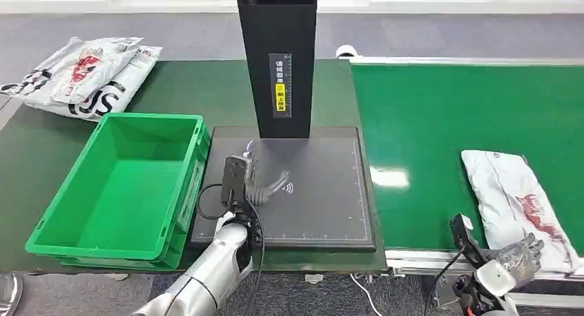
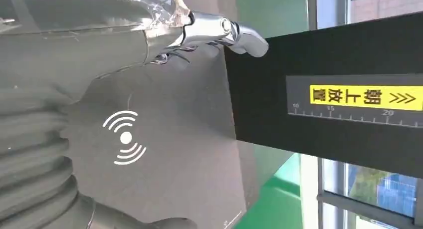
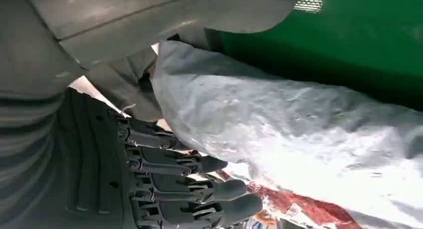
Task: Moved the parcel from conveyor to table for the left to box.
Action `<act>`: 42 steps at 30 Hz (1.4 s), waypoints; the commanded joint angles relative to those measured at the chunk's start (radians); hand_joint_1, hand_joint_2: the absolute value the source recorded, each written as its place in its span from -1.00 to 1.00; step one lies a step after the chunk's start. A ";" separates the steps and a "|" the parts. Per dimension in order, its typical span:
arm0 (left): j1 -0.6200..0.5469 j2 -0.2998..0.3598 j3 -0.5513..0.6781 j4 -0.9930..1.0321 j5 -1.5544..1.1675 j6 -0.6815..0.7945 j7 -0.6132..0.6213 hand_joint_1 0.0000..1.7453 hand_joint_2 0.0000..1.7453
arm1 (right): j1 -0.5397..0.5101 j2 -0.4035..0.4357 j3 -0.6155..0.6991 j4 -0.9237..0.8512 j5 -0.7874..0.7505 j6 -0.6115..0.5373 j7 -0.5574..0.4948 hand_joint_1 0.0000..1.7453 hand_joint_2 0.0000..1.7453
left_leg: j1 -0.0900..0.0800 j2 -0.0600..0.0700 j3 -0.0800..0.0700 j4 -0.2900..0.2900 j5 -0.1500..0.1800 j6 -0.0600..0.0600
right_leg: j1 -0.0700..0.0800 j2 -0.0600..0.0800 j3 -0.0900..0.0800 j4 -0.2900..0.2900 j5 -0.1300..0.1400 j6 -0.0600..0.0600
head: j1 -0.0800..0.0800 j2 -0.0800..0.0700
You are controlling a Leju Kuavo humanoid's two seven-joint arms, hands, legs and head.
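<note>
The white plastic mailer parcel with red print (image 1: pixel 522 202) lies flat on the bright green conveyor belt (image 1: pixel 441 130), long axis running away from the robot, near end at the belt's front edge. The right hand (image 1: pixel 520 255), fingers apart and around that near end without closing, should probably clamp the bag fully before lifting toward the dark grey scanning mat (image 1: pixel 324 192), where the left hand (image 1: pixel 265 186) hovers released.
</note>
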 commanded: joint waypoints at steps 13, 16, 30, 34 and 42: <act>-0.029 0.030 0.097 0.042 -0.011 0.005 -0.004 -1.00 1.00 | -0.088 0.047 0.024 0.059 -0.010 0.018 -0.090 1.00 1.00 | 0.000 0.002 0.006 0.001 -0.001 0.004 | 0.001 0.002 0.009 -0.003 0.001 0.004 | 0.000 0.000; 0.003 0.048 0.111 0.011 -0.029 0.037 -0.011 -1.00 1.00 | -0.104 0.102 0.008 -0.049 -0.067 -0.151 -0.278 1.00 1.00 | 0.000 0.007 0.008 -0.002 -0.002 0.004 | 0.001 0.007 0.009 -0.005 0.002 0.002 | 0.000 0.000; 0.057 0.085 0.170 -0.156 -0.163 0.079 0.018 -1.00 1.00 | 0.216 0.451 0.320 -0.925 -0.420 -0.151 -0.882 1.00 1.00 | 0.001 0.000 0.003 -0.001 0.000 0.001 | 0.001 0.001 0.003 0.000 -0.002 0.001 | 0.000 0.000; 0.058 0.081 0.173 -0.178 -0.190 0.074 0.032 -1.00 1.00 | 0.216 0.417 0.500 -0.886 -0.374 -0.151 -0.762 1.00 1.00 | 0.002 0.000 -0.001 0.001 -0.001 0.002 | 0.002 0.000 0.001 0.001 -0.003 0.001 | 0.000 0.000; 0.034 0.079 0.166 -0.172 -0.206 0.049 0.039 -1.00 1.00 | 0.146 0.366 0.769 -0.665 -0.407 -0.043 -0.588 1.00 1.00 | 0.002 0.002 0.002 0.000 -0.001 0.000 | 0.002 0.002 0.002 -0.001 -0.003 0.000 | 0.000 0.000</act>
